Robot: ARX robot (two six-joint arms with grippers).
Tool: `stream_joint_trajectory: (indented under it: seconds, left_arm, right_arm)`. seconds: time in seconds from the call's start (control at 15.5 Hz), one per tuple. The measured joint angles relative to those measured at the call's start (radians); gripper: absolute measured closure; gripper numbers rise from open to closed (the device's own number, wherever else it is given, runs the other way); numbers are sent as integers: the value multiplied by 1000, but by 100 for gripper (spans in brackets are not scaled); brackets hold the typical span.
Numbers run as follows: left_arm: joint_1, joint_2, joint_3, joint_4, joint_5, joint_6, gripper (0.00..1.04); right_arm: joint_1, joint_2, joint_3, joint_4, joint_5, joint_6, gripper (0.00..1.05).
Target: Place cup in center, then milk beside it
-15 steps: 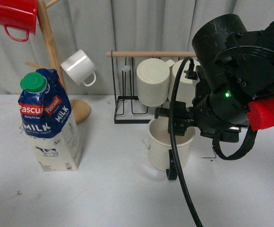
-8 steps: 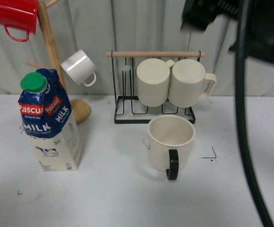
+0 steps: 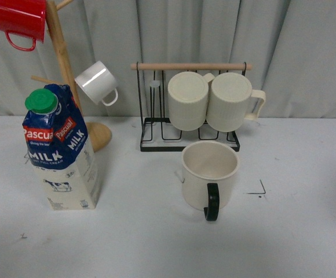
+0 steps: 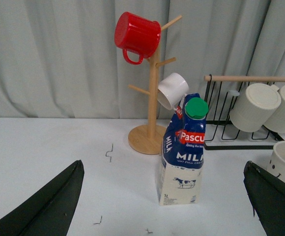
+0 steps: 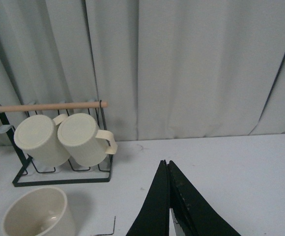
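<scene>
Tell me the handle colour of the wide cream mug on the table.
Black. The handle of the wide cream mug shows best in the front view.

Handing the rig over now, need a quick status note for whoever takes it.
Left gripper: open, empty, facing the milk.
Right gripper: shut, empty.
Cup: upright, handle toward the robot, just left of a black corner mark; looks placed in the center.
Milk: upright at the far left by the wooden mug tree, well apart from the cup.
Left to do: set milk beside the cup.
</scene>
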Motion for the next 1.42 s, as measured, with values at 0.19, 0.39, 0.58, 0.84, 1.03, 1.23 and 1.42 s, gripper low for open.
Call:
stream_joint_trajectory:
  seconds: [0.19,0.39,0.58,0.84,1.03,1.23,1.42]
  left_arm:
    - [0,0,0,0,0,0,7]
    - [0,0,0,0,0,0,7]
    - [0,0,0,0,0,0,7]
    - [0,0,0,0,0,0,7]
    - [0,0,0,0,0,0,7]
    - [0,0,0,0,0,0,7]
    - [0,0,0,0,0,0,7]
  right_arm:
    - [-28,-91,-77,-10,-27,0,103]
    - [-120,-201,-146,-52,-110,-1,103]
    - [-117,-298,-190,-108,-122,-1,103]
    - [-117,-441,-250,-157,-122,-1,103]
    - [-117,-555,-263,-267,-122,-1,103]
    - [-117,-635,-263,-354,-122,-1,103]
    - [-117,-712,-263,-428,-122,-1,103]
